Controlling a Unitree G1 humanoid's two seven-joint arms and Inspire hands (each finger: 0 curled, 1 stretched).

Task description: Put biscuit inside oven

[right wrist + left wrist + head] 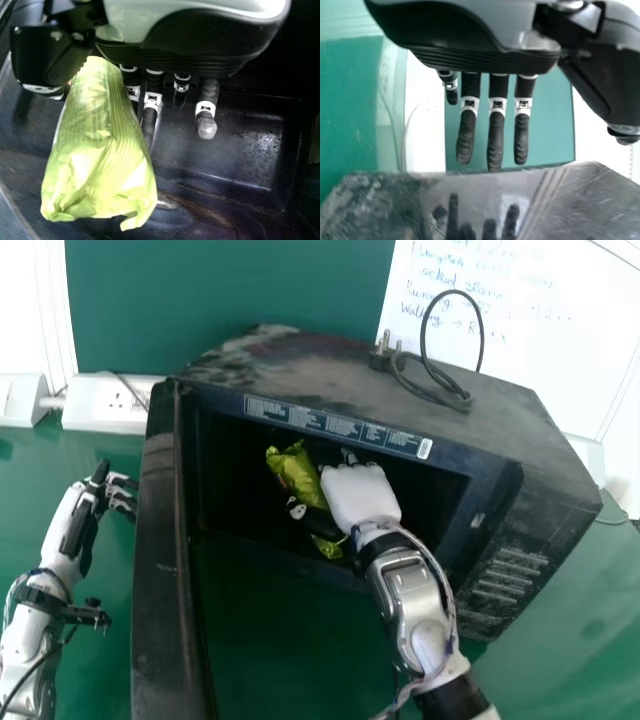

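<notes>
A green tabletop (550,650) carries the dark oven (525,430), which stands at an angle with its door (160,560) swung open over the green surface. To the right of the oven, a thin cable (612,523) lies on the tabletop

The head view looks forward and down on the oven (500,430) from above, the farthest off. The left wrist view looks out past the left hand (68,520), close over a glossy panel (480,187). The right wrist view peers closely into the oven, sharing the packet (297,475) and right hand (360,495) with the head view.
</notes>
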